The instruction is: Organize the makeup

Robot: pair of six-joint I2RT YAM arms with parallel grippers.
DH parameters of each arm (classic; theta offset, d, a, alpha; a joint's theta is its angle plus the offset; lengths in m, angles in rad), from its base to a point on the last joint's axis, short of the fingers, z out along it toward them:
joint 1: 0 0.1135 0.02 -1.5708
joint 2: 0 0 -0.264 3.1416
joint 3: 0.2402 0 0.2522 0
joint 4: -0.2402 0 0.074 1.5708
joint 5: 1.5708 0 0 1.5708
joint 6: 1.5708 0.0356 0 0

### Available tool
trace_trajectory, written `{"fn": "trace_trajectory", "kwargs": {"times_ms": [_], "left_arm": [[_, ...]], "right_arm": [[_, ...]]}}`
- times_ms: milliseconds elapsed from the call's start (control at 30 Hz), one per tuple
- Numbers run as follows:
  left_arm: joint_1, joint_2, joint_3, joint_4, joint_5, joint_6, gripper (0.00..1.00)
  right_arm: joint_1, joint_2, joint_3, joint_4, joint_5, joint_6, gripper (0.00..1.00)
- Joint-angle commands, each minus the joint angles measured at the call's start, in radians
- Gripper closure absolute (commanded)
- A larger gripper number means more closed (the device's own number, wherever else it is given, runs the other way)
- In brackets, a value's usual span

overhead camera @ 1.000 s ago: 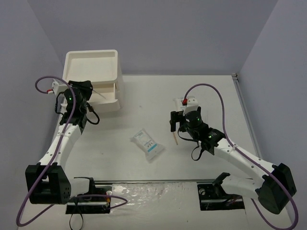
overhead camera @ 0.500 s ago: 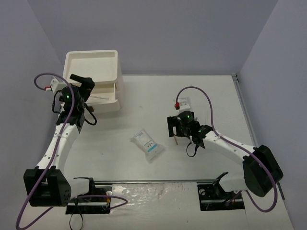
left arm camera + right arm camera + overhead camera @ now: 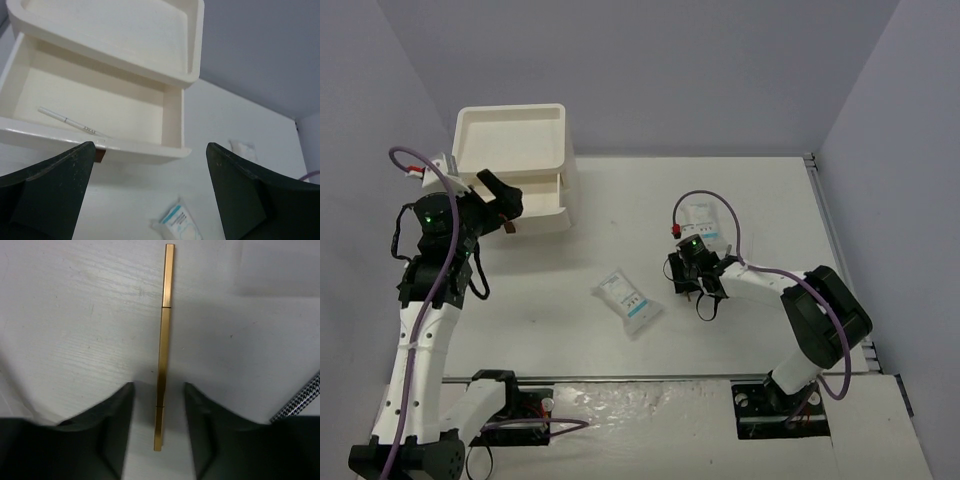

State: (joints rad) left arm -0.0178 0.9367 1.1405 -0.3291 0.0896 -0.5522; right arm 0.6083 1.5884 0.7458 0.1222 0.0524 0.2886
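Observation:
A thin wooden stick [image 3: 165, 315] lies flat on the table, its near end between the fingers of my right gripper [image 3: 159, 388]. The jaws stand partly closed, with a gap on each side of the stick. In the top view that gripper [image 3: 686, 283] is down at the table and hides most of the stick. My left gripper [image 3: 150, 146] is open and empty, hanging in front of the open drawer [image 3: 172, 117] of the white box [image 3: 510, 140]. A thin white pencil [image 3: 70, 120] lies in the drawer. One white packet with blue print [image 3: 629, 300] lies mid-table, another packet [image 3: 701, 215] behind the right gripper.
The white box's flat top tray [image 3: 192, 55] overhangs the drawer. The right arm's purple cable [image 3: 720, 215] loops over the far packet. A metal rail [image 3: 620, 385] runs along the near edge between the arm bases.
My left gripper opened, left the thin pencil in the drawer and drew back. My right gripper came down over the wooden stick and its jaws narrowed around it.

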Motion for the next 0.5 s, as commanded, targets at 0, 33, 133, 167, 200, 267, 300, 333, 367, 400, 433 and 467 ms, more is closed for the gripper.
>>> {"fn": "trace_trajectory", "kwargs": {"times_ms": [0, 33, 133, 167, 200, 267, 300, 333, 367, 400, 433, 467], "left_arm": [[-0.065, -0.053, -0.086, -0.078, 0.206, 0.034, 0.09], [-0.097, -0.070, -0.119, -0.065, 0.202, 0.020, 0.09], [-0.209, -0.097, -0.180, -0.027, 0.149, -0.018, 0.09], [-0.258, -0.094, -0.184, -0.016, 0.137, -0.043, 0.09], [-0.301, -0.090, -0.187, -0.003, 0.128, -0.065, 0.09], [-0.339, -0.070, -0.186, 0.038, 0.121, -0.096, 0.09], [-0.370, -0.055, -0.184, 0.059, 0.104, -0.106, 0.09], [-0.408, -0.041, -0.180, 0.075, 0.087, -0.114, 0.09], [-0.448, -0.023, -0.173, 0.089, 0.069, -0.119, 0.09], [-0.472, 0.001, -0.163, 0.109, 0.051, -0.125, 0.09], [-0.498, 0.021, -0.155, 0.130, 0.037, -0.133, 0.09], [-0.526, 0.037, -0.149, 0.154, 0.030, -0.141, 0.09]], "right_arm": [[0.000, 0.046, 0.043, 0.024, -0.006, 0.010, 0.80], [0.000, 0.052, 0.042, 0.027, -0.005, 0.010, 0.89], [0.005, 0.050, 0.038, 0.042, 0.001, 0.003, 1.00], [0.009, 0.027, 0.037, 0.048, 0.000, -0.002, 1.00], [0.012, 0.005, 0.037, 0.054, -0.002, -0.008, 1.00], [0.027, -0.058, 0.041, 0.064, -0.001, -0.025, 1.00], [0.040, -0.094, 0.047, 0.068, 0.002, -0.037, 1.00], [0.052, -0.127, 0.054, 0.070, 0.003, -0.047, 1.00], [0.068, -0.158, 0.062, 0.071, 0.001, -0.055, 1.00], [0.092, -0.194, 0.075, 0.074, -0.002, -0.065, 1.00], [0.112, -0.224, 0.084, 0.080, -0.007, -0.074, 1.00], [0.127, -0.243, 0.088, 0.091, -0.013, -0.080, 1.00]]}}
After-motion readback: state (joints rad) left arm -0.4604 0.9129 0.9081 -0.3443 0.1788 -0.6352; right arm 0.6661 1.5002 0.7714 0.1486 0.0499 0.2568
